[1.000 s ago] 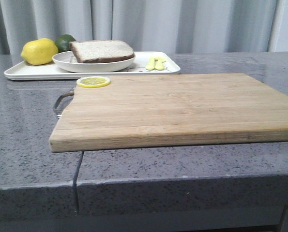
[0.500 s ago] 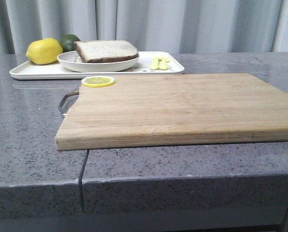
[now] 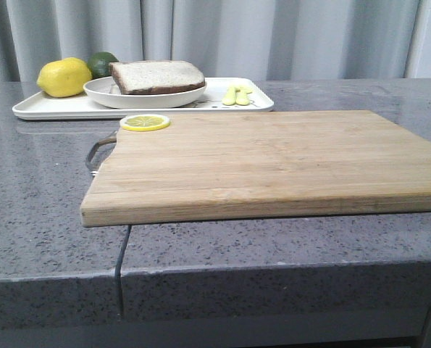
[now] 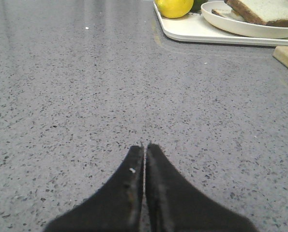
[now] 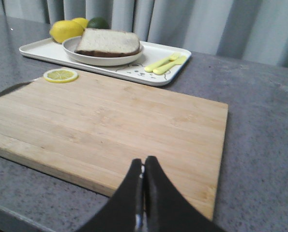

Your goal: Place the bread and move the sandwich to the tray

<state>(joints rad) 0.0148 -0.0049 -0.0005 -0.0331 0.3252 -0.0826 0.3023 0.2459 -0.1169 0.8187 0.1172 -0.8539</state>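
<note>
The grey stone tabletop carries a big wooden cutting board that sits a little back from the front edge; a nudge from an arm could slide it. Behind it lies the tray, already holding the sandwich on its round plate, with a lemon and a lime alongside and small yellow cutlery near its right end. A lemon slice rests on the board's back corner. The left gripper has its fingers pressed closed over bare tabletop, holding nothing; the right gripper is likewise closed and empty over the board's near edge
</note>
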